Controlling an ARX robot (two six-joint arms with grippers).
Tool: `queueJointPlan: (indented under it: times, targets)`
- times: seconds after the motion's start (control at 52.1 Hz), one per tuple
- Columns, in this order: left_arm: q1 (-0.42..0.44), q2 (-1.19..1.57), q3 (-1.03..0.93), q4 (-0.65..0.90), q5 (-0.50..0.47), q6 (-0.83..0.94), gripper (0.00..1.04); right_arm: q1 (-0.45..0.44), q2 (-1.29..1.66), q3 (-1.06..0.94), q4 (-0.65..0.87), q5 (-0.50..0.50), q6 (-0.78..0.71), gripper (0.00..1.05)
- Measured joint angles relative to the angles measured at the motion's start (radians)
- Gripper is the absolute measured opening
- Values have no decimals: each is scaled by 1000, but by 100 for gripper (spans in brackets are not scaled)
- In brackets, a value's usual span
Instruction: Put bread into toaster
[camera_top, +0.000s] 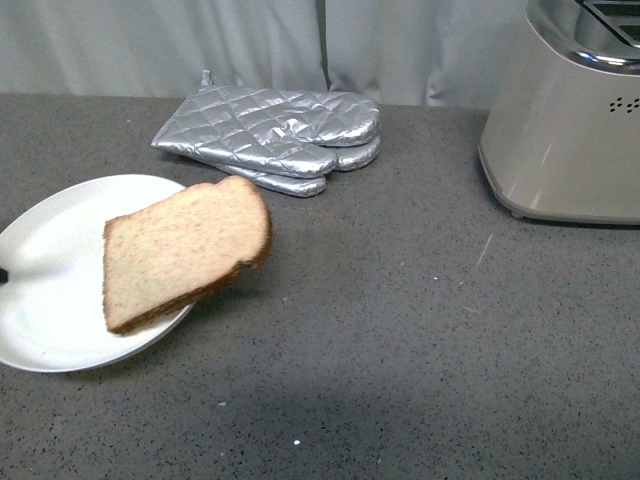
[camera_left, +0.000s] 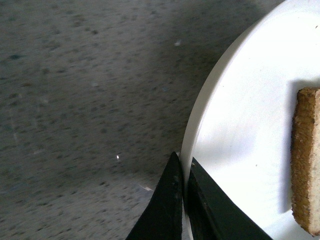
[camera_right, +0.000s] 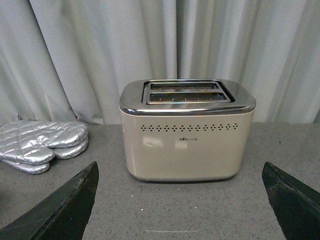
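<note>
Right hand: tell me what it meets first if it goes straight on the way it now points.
The toaster: its beige vented side sits centred ahead of the open right hand. Nothing shows in between, though depth is unclear.

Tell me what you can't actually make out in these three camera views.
Front view: toaster cut off by the right and top edges; plate clipped at the left edge.
Left wrist view: bread cut by the right edge, only crust showing.
Right wrist view: inside of the toaster's slots hidden by the angle; its logo too small to read.
</note>
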Motion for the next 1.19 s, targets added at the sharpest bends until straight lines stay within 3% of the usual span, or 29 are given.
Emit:
queueJointPlan:
  times: [0.384,0.672,0.98,1.191]
  targets:
    - [-379,37,-29,272,-97,-362,4,0,0,0,0,0,0,95]
    - [-663,174,51,337,-164,-551,4,0,0,0,0,0,0,95]
    - [-743,251,135,319,-201,-637,5,0,0,0,0,0,0,95]
    - [-715,215,113,298,-185,-638,43,0,0,0,0,0,0,95]
